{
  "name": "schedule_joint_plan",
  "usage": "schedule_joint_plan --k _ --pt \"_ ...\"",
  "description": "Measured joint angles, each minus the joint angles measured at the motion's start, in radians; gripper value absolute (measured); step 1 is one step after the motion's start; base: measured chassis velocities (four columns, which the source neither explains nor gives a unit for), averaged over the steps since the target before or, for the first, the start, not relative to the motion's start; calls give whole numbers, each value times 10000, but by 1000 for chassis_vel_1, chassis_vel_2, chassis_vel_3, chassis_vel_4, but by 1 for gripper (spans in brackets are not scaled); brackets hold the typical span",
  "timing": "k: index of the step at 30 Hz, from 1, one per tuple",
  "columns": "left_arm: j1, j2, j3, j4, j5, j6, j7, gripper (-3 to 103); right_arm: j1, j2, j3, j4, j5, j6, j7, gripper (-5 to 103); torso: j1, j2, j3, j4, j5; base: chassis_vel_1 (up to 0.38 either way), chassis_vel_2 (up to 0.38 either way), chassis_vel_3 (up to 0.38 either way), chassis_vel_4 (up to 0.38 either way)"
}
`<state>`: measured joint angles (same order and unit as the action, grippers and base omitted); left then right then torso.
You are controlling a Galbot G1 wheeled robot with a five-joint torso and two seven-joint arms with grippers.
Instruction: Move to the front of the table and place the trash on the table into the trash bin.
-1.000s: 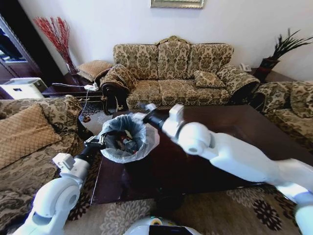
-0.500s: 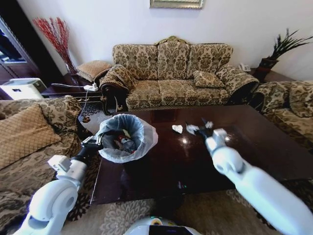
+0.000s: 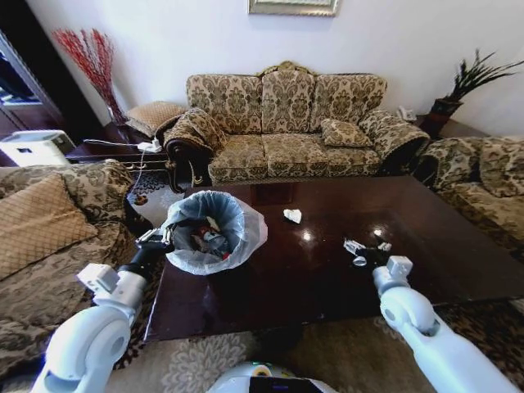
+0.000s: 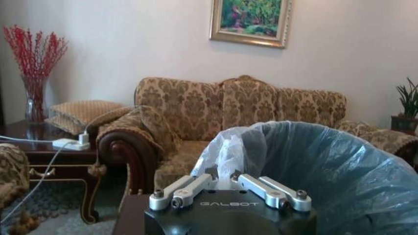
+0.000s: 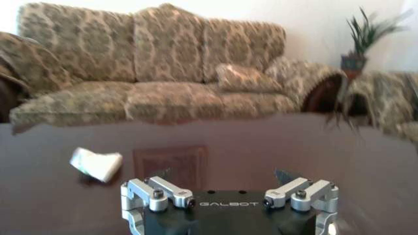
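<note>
Trash remaining on the table [image 3: 458, 270] is seen as one crumpled white tissue [image 3: 292, 215] lying near the middle of the dark top, well apart from the right gripper [image 3: 365, 255], whose fingers are held spread with nothing between them, low over the table's near right part. The left gripper [image 3: 160, 239] is clamped on the bag at the rim of the trash bin [image 3: 209, 232], which is held at the table's left end; litter is visible inside it.
</note>
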<state>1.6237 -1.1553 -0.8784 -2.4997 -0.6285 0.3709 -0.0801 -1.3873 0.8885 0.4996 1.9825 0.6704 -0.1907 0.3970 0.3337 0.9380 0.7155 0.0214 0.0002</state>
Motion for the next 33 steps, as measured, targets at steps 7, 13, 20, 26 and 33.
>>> schedule_joint_plan --k 7,13,20,26,33 --pt "84 33 113 -26 10 7 29 3 442 965 -385 -2158 -327 499 -703 100 0 0 1 -3 5 -107 -108 90 84" --pt "101 112 141 -24 23 8 99 3 931 1450 -755 -3167 -418 1089 -1571 100 1 0 1 4 -14 18 18 -8 -14" --pt "344 22 69 -24 122 -144 245 3 1673 1757 -1293 -4016 -543 1284 -1765 100 1 0 1 -2 2 8 6 -3 -6" --pt "275 24 91 -22 132 -163 270 3 1958 1804 -1539 -4231 -871 1278 -1479 96 1 0 1 -2 -4 0 0 0 0" --pt "184 20 105 -17 136 -198 274 3 2178 1828 -1771 -4388 -929 1297 -1213 74 1 0 1 -1 -2 0 0 0 0"
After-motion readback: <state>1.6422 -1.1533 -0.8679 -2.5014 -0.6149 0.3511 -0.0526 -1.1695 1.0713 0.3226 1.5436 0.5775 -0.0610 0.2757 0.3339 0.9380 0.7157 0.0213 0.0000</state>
